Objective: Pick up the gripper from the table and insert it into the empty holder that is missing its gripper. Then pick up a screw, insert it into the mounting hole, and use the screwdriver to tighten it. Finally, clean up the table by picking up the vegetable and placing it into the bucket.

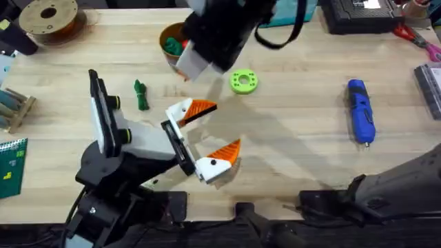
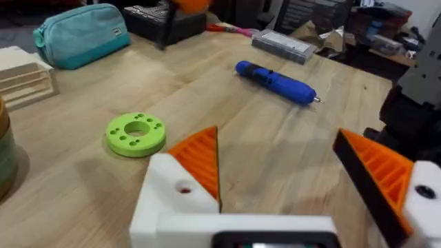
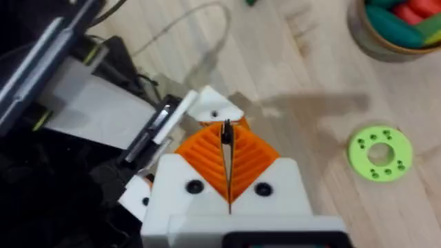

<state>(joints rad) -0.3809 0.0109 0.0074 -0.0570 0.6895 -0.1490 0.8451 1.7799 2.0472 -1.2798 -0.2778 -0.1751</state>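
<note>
Closest under the overhead camera, saw the right arm as a large dark blurred mass, raised above the far middle of the table. Found the right gripper with its orange ribbed fingers pressed together, a thin dark line at their seam; could not tell whether anything was pinched there. Saw it poised over the left arm's claw, directly above the white holder with its small dark mounting hole. Found the left gripper spread wide and lying low over the table, reaching toward the middle from the lower left. Noted an orange wedge on each of its white mounts; took the farther one for the gripper, seated on the holder and just below the right gripper's tips. Saw nothing between the left fingers but bare wood. Spotted the vegetable lying on the table just beyond the left arm, apart from both claws. Found the bucket farther back, partly hidden by the right arm, with coloured toys inside. Noted a flat bright green ring near the bucket, and the screwdriver lying alone well off to the right, tip pointing toward the near edge
</note>
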